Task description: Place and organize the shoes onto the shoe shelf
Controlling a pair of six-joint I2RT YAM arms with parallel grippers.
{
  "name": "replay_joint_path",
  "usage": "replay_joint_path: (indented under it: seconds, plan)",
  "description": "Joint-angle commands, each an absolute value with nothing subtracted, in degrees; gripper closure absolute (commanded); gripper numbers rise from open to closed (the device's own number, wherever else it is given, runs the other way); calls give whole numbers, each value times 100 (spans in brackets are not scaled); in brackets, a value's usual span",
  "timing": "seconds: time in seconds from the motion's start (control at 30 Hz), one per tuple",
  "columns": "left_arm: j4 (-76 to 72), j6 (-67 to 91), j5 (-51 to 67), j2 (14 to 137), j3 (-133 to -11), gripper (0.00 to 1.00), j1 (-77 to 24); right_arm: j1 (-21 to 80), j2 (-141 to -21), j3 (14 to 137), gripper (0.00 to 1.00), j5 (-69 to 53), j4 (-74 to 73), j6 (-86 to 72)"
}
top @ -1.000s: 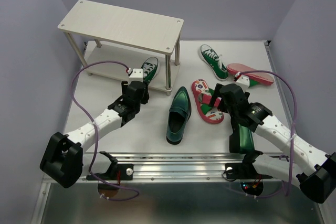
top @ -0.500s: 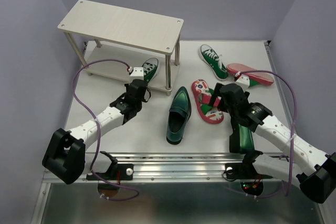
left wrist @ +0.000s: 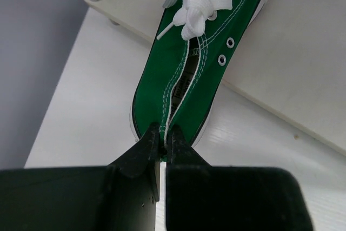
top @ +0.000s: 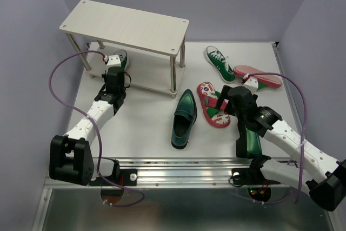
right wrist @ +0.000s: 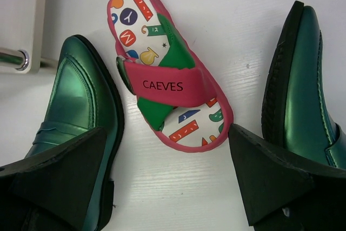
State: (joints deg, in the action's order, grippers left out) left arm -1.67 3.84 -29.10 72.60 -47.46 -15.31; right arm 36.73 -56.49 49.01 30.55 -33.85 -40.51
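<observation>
My left gripper (left wrist: pixel 164 133) is shut on the heel rim of a green canvas sneaker (left wrist: pixel 189 74) with white laces. The sneaker's toe lies over the lower board (left wrist: pixel 303 52) of the shoe shelf (top: pixel 127 22), at its left end, where the left gripper (top: pixel 115 64) shows from above. My right gripper (right wrist: pixel 166 133) stands open just in front of the toe of a red flip-flop (right wrist: pixel 167 74), between two glossy green loafers (right wrist: pixel 75 106) (right wrist: pixel 308 90). From above, the right gripper (top: pixel 223 103) hovers at that flip-flop (top: pixel 211 104).
A second sneaker (top: pixel 219 62) and a second flip-flop (top: pixel 259 77) lie at the back right. One loafer (top: pixel 183 118) lies mid-table, the other (top: pixel 248 142) beside the right arm. The shelf's metal legs (top: pixel 173 74) stand between the tiers.
The left gripper closed on the sneaker's heel and swung it left, from the shelf's right front leg to the left end of the lower tier. The right arm stayed put.
</observation>
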Motion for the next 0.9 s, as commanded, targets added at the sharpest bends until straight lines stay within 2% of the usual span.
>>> replay_joint_path:
  seconds: [0.0, 0.4, 0.53, 0.87]
  plan:
    - [-1536, -139, -2682, 7338, -5282, 100, -995, 3656, -5405, 4904, 0, 3085, -3138, -4060]
    - [-2329, -536, -1066, 8077, -5475, 100, -44, 3656, -5300, 4922, 0, 3155, -3252, -4069]
    - [-2505, -483, -827, 8332, -5669, 100, 421, 3656, -5265, 4896, 0, 3182, -3287, -4096]
    - [-2672, -563, -686, 8797, -5880, 100, 791, 3656, -5308, 4843, 0, 3243, -3296, -4157]
